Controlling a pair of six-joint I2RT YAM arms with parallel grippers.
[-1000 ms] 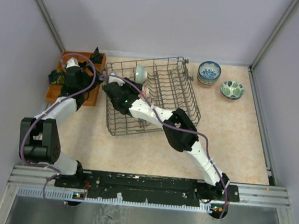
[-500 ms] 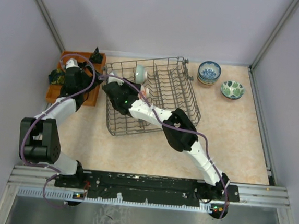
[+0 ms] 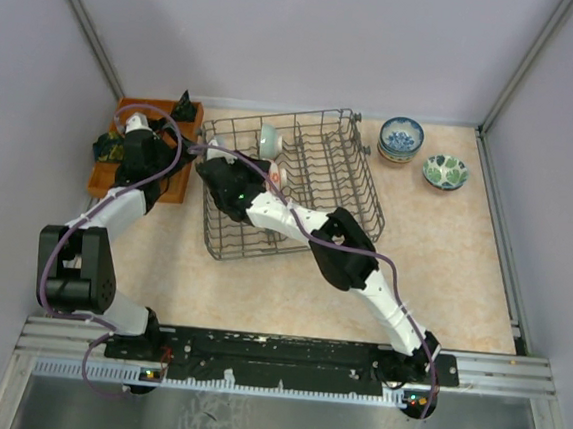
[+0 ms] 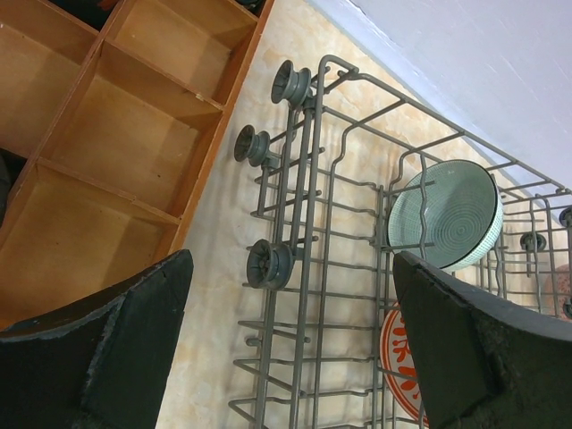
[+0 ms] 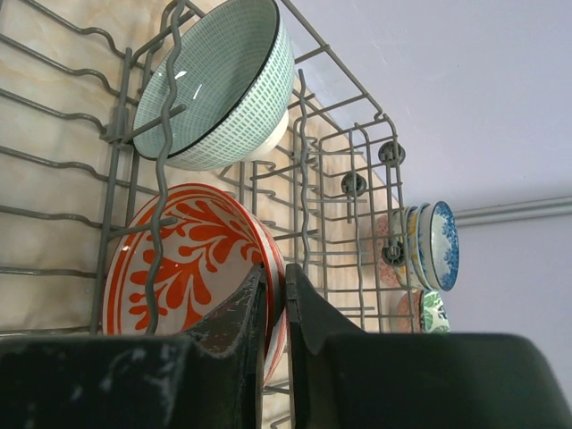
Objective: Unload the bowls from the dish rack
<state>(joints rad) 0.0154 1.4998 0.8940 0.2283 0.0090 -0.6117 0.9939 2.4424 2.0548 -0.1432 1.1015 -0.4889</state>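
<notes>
The dish rack (image 3: 315,177) stands at the back middle of the table. Two bowls rest on edge among its tines. One is a pale green bowl (image 5: 223,85), also seen from above as the pale green bowl (image 3: 269,140). Below it sits a red-and-white bowl (image 5: 183,259), and my right gripper (image 5: 275,290) is shut on the rim of this bowl, one finger inside and one outside. My left gripper (image 4: 290,349) hangs open over the rack's left edge, beside the orange tray, holding nothing.
An orange compartmented tray (image 3: 174,180) with dark objects lies left of the rack. On the table at the right of the rack stand a stack of bowls topped by a blue-and-white one (image 3: 401,139) and a green floral bowl (image 3: 444,171). Grey walls enclose the table.
My right gripper's jaws have closed onto the rim of the red-and-white bowl. The left arm has stayed where it was.
</notes>
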